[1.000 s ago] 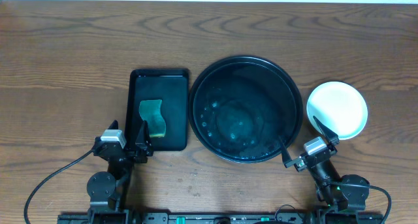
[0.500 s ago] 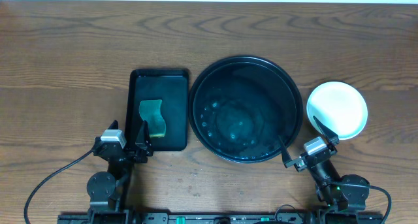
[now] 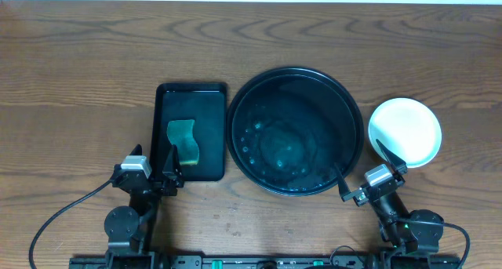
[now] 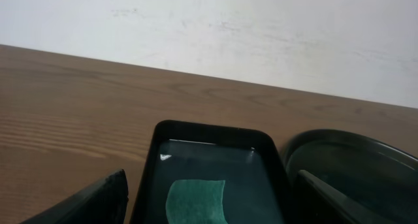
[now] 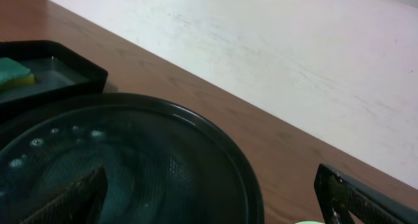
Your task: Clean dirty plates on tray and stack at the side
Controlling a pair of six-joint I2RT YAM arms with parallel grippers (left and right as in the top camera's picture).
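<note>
Table [image 3: 78,65] was brown wood with darker wavy grain.
Round tray [image 3: 294,104] was glossy black and showed bluish-green sheen with pale droplet specks toward left.
Rectangular tray [image 3: 192,96], left of it, was glossy black.
Sponge [image 3: 183,139] showed green top, yellow edge.
Plate [image 3: 405,132], far right, was plain white.
Wall [image 4: 261,34], far side, was off-white with faint grey scuffs and one orange speck.
</note>
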